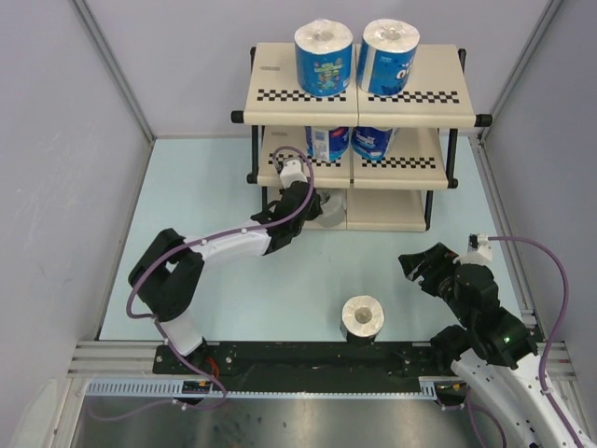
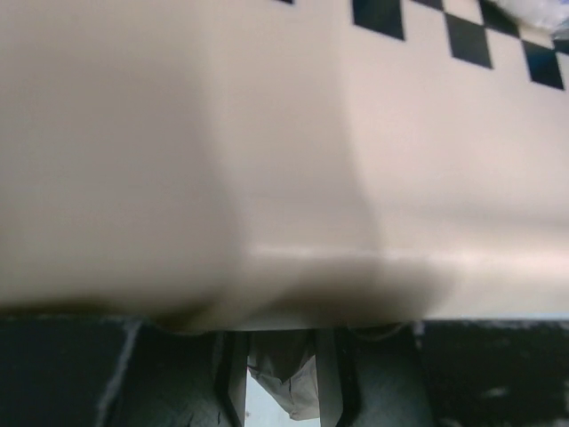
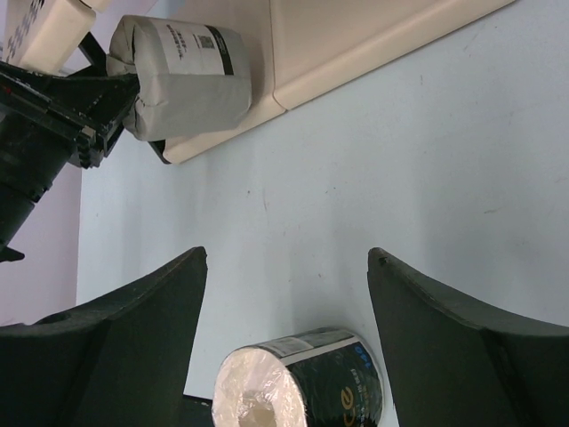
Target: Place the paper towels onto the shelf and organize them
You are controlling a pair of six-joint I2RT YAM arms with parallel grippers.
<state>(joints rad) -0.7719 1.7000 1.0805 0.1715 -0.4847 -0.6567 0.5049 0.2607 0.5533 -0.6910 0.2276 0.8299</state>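
Observation:
The shelf stands at the back centre. Two blue-wrapped paper towels stand on its top board and two more on the middle board. My left gripper is shut on the grey roll, which lies on the left of the bottom board; the roll also shows in the right wrist view. In the left wrist view, grey wrapper sits between my fingers, under a beige board. The dark-wrapped roll stands on the table. My right gripper is open, right of it.
Grey enclosure walls close in the left, back and right sides. A black rail with the arm bases runs along the near edge. The right half of the bottom board is bare. Purple cables loop off both arms.

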